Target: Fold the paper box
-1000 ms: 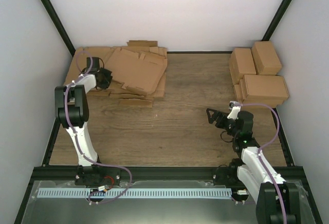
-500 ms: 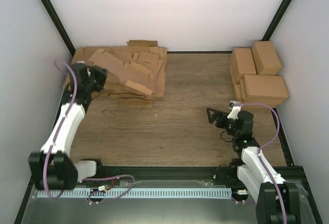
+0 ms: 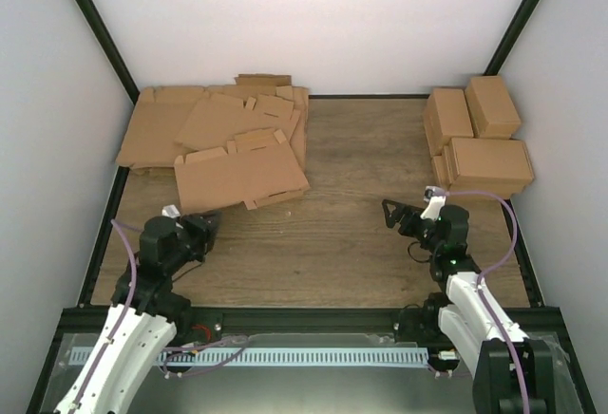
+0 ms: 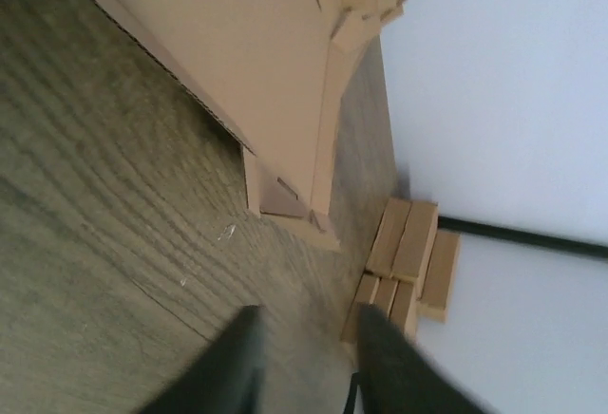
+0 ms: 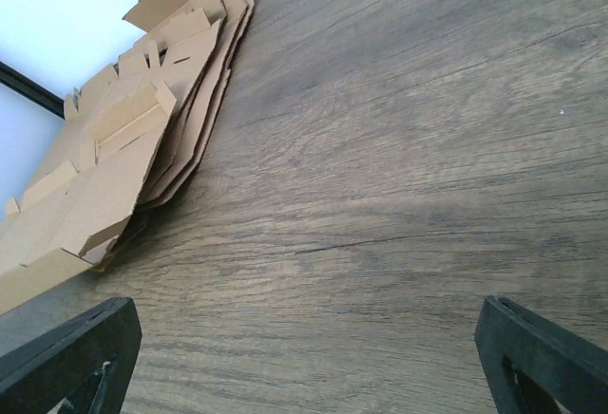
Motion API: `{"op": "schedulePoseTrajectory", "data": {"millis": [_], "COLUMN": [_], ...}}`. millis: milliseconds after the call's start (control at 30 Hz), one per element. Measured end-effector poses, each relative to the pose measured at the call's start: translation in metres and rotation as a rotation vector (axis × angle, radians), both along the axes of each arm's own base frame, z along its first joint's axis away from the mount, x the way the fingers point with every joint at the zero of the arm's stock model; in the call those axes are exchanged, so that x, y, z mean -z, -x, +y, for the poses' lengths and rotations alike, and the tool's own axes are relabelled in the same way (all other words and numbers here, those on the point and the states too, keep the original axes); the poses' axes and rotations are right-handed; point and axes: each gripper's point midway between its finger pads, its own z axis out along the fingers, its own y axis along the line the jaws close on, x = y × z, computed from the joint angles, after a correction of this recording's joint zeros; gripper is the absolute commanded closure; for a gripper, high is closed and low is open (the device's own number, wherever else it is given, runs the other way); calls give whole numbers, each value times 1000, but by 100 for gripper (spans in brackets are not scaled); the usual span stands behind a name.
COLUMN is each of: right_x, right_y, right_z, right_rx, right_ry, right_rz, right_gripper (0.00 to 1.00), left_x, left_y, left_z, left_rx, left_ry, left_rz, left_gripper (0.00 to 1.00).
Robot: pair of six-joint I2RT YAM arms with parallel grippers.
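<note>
Left gripper (image 3: pixel 206 228) slightly parted, empty, now pulled back to near left. Paper box (image 3: pixel 242 175) lies flat, dragged off heap (image 3: pixel 157 134) to its near edge. Right gripper (image 3: pixel 390 213) spread wide, unmoved.

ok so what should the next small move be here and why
Probably bring the right gripper across to the right edge of the flat box sheet. The sheet lies unfolded at the near edge of the heap, the left gripper sits slightly open by its near-left corner holding nothing, and the right one hangs wide open, well away from it.
</note>
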Motion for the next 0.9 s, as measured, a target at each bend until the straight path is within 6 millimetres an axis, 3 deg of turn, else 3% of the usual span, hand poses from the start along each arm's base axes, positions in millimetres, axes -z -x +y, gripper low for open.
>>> {"op": "schedulePoseTrajectory", "data": {"millis": [67, 167, 267, 400, 533, 633, 800, 900], "right_x": [0, 2, 5, 9, 22, 29, 37, 38], "right_y": [0, 0, 0, -4, -8, -18, -34, -44], "right_z": [0, 0, 0, 4, 22, 39, 93, 134], "right_rx": [0, 0, 4, 8, -91, -176, -354, -454], "right_ry": [0, 0, -6, -70, -131, -173, -189, -197], "right_rz": [1, 8, 32, 103, 223, 304, 411, 457], "right_gripper": [0, 0, 0, 0, 1, 5, 22, 24], "left_x": [4, 7, 1, -28, -52, -51, -30, -27], "left_y": [5, 8, 6, -6, -20, -31, -46, -47], "left_z": [4, 12, 21, 22, 12, -3, -36, -57], "left_rx": [-13, -33, -46, -10, 96, 207, 428, 530], "left_ry": [-10, -68, -158, -276, -390, -445, -547, -599], "left_rz": [9, 30, 44, -8, -89, -114, -89, -106], "left_gripper": [22, 9, 8, 6, 6, 6, 7, 7]}}
